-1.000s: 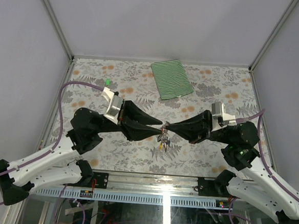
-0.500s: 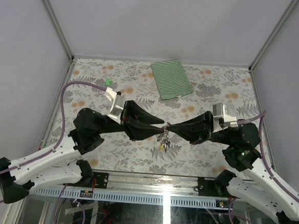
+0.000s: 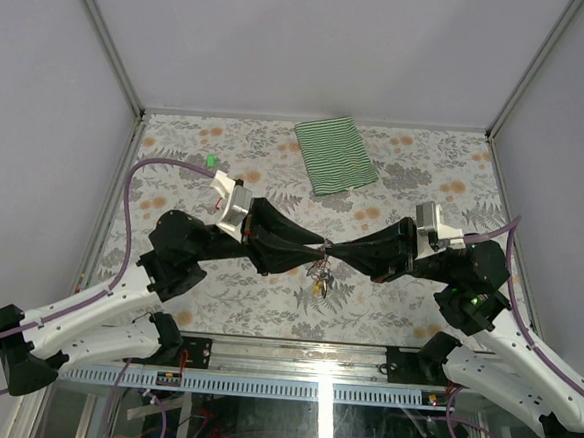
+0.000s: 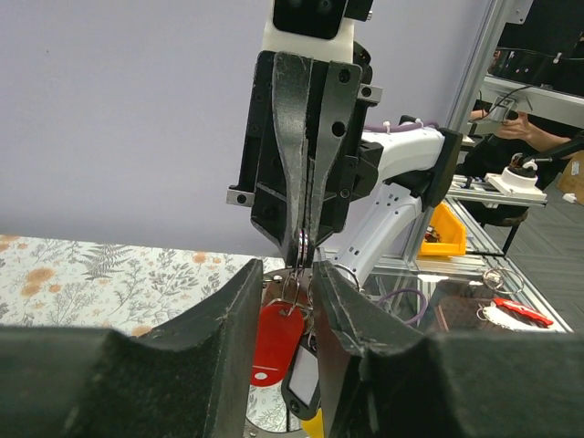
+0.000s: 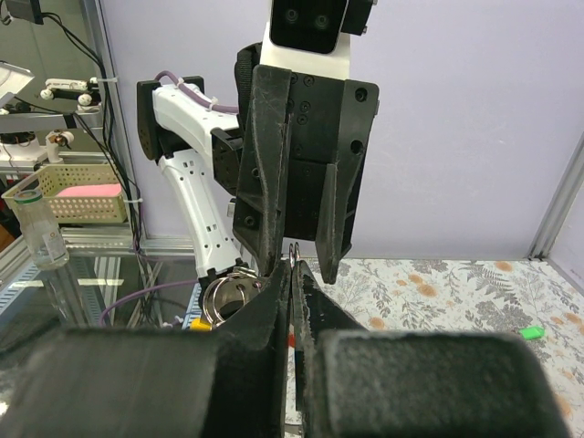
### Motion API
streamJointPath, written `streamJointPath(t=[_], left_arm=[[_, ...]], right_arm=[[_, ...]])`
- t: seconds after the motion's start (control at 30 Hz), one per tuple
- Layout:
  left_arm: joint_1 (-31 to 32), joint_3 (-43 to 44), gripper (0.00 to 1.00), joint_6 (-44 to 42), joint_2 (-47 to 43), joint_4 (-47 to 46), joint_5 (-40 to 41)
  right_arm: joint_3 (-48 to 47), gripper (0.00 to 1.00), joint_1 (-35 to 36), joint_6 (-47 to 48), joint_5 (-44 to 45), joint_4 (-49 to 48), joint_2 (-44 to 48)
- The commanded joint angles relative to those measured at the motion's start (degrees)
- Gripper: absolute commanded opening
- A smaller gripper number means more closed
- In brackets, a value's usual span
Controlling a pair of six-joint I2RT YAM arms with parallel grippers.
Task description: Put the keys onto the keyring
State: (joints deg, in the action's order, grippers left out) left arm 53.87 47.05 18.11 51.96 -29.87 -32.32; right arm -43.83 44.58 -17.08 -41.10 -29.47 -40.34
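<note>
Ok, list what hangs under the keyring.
Under the keyring, pinched by the right gripper, hang keys with a red tag, a dark tag and, lowest, a yellow tag. Fingers of the left gripper cover the bunch's sides, so any further tags are hidden.

A green-and-white striped folded cloth [image 3: 335, 156] lies flat at the far middle of the floral-patterned bench [image 3: 424, 188], slightly right of centre. Plain pale grey walls [image 3: 314, 40] with aluminium corner posts close in the left, far and right sides.
</note>
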Motion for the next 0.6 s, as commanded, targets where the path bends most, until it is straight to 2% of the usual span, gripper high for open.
streamJointPath(t=[0.0,0.2,0.33,0.47,0.57], left_arm=[[0.48,-0.01,0.28,-1.32,-0.12,-1.97,0.60],[0.58,0.15,0.15,-1.32,-0.03,-1.91,0.42],[0.65,0.17,0.01,-1.40,-0.29,-1.42,0.49],[0.72,1.55,0.00,-2.87,-0.11,1.76,-0.27],[0.73,4.37,0.00,-5.56,0.09,8.08,-0.89]], right_arm=[[-1.87,0.00,-0.16,-0.06,0.59,-5.15,0.88],[-2.29,0.00,-0.12,0.12,0.52,-4.49,1.05],[-1.99,0.00,-0.13,0.20,0.45,-4.19,1.28],[-1.90,0.00,-0.11,0.48,0.28,-3.52,1.47],[-3.07,0.11,-0.12,2.83,0.48,-0.17,1.98]])
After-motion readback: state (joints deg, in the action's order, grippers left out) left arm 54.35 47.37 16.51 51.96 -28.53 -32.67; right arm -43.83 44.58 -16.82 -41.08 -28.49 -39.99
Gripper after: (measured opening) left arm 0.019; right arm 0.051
